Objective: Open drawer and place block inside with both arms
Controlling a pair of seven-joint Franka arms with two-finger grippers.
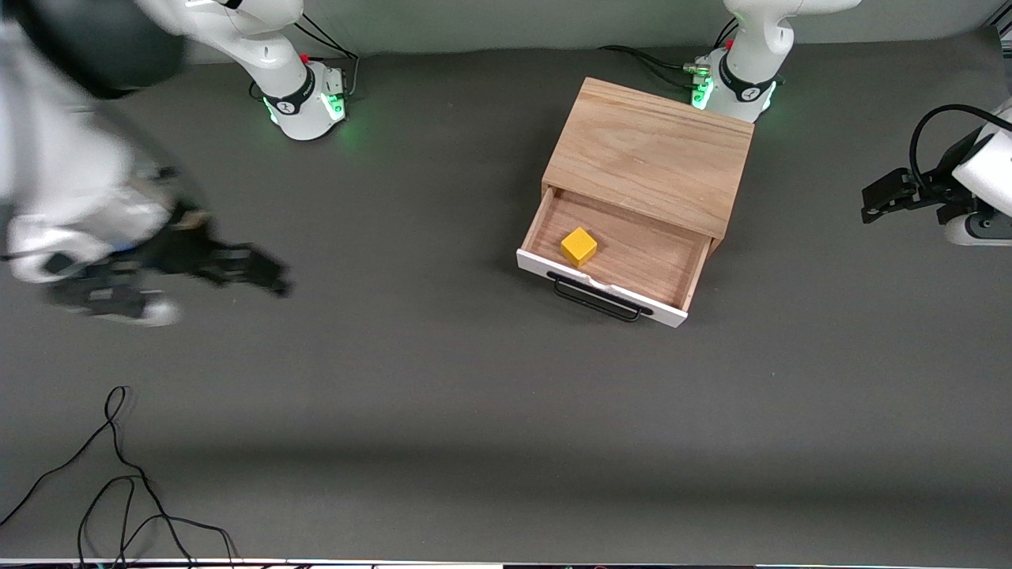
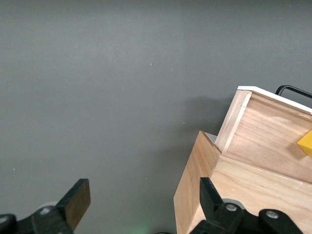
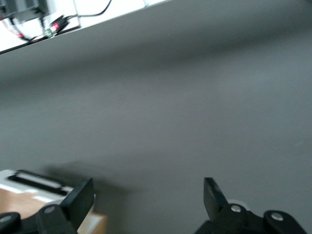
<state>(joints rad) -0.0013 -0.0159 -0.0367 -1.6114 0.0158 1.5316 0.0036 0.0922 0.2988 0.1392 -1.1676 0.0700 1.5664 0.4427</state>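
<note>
The light-wood cabinet (image 1: 648,150) stands near the left arm's base. Its drawer (image 1: 632,257) is pulled open toward the front camera, with the white front panel (image 1: 672,314) and black handle (image 1: 594,299). The yellow block (image 1: 579,246) lies inside the drawer, near the front panel. My left gripper (image 1: 872,204) is open and empty, in the air past the cabinet at the left arm's end of the table. Its wrist view shows the gripper (image 2: 144,200), the cabinet corner (image 2: 192,190), the drawer (image 2: 263,136) and the block (image 2: 306,143). My right gripper (image 1: 269,275) is open and empty over bare table at the right arm's end; it also shows in its wrist view (image 3: 146,195), sharp.
Loose black cables (image 1: 118,474) lie on the grey table near its front edge at the right arm's end. Cables (image 1: 648,63) run by the left arm's base. The right wrist view shows the drawer's front (image 3: 29,181) and the table edge (image 3: 112,17).
</note>
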